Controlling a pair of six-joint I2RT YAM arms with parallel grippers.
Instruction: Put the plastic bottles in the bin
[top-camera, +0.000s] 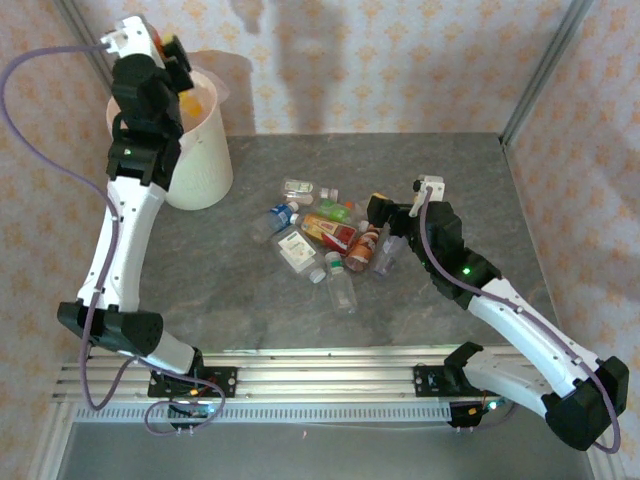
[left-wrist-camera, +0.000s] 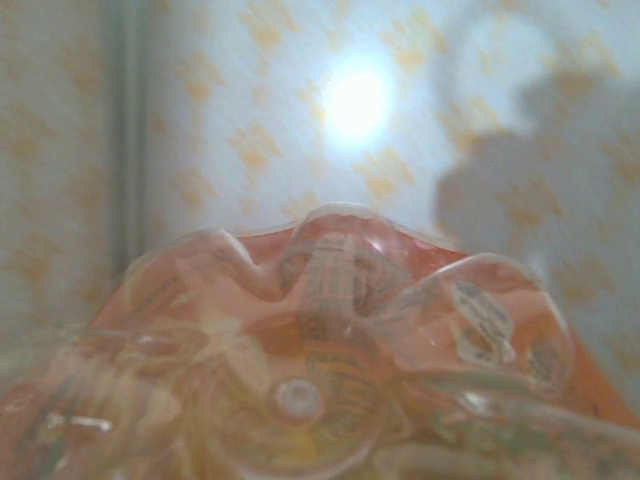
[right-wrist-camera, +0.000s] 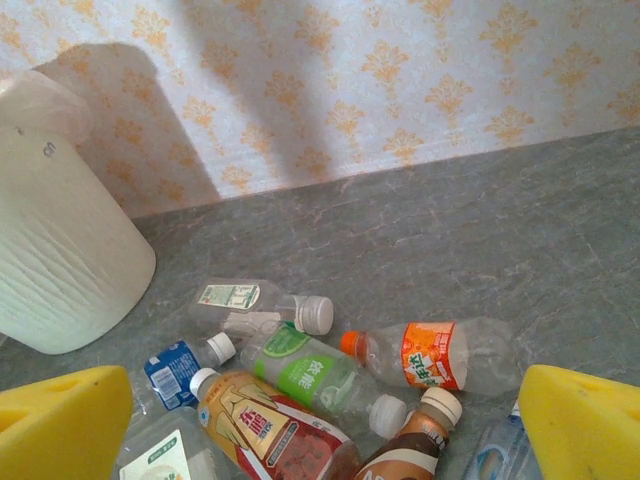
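Top external — left fingers clasp orange bottle at bin rim.

We're looking at a robot test cell here, a lab rig rather than a home. A white-and-black robot arm on the left and its twin on the right are bolted to a ribbed aluminium rail at the near edge of a grey stone-pattern tabletop. Thin purple cables loop off the arms. Bare metal frame posts rise at the corners. A cream backdrop with orange floral motifs boxes the table in on three sides, and small plastic bottles lie loose on the tabletop.
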